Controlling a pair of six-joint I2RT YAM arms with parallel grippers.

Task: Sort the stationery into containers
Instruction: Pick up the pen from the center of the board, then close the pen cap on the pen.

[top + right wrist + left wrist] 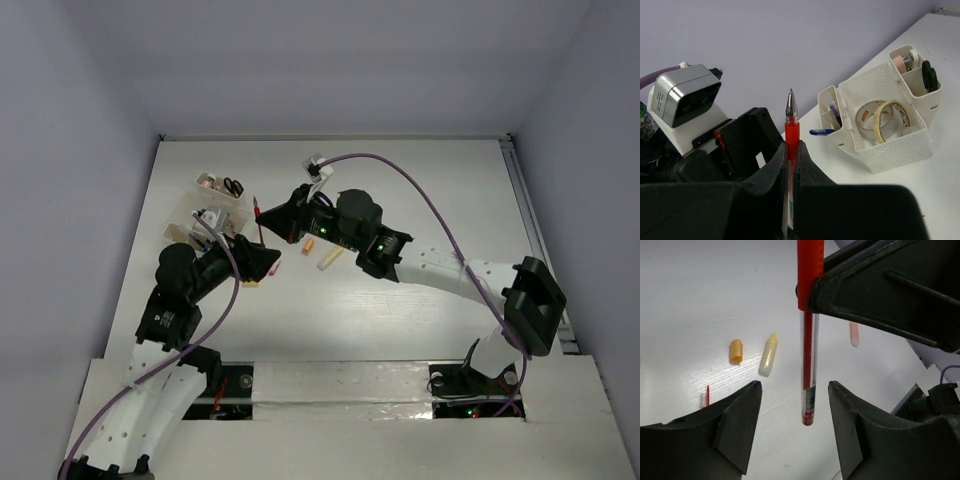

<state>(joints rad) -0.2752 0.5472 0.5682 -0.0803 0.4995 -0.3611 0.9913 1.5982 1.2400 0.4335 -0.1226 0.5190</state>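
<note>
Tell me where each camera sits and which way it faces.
Top external: above and behind the bases, facing down on the white table; both arms, left claw and right claw, show.
Left wrist: on the left arm, facing down at the table; its black fingers show.
Right wrist: on the right arm, facing the white perforated compartment box; its closed fingers show.
Shared: both wrist views show the clear-barrelled red pen in the right claw.
</note>
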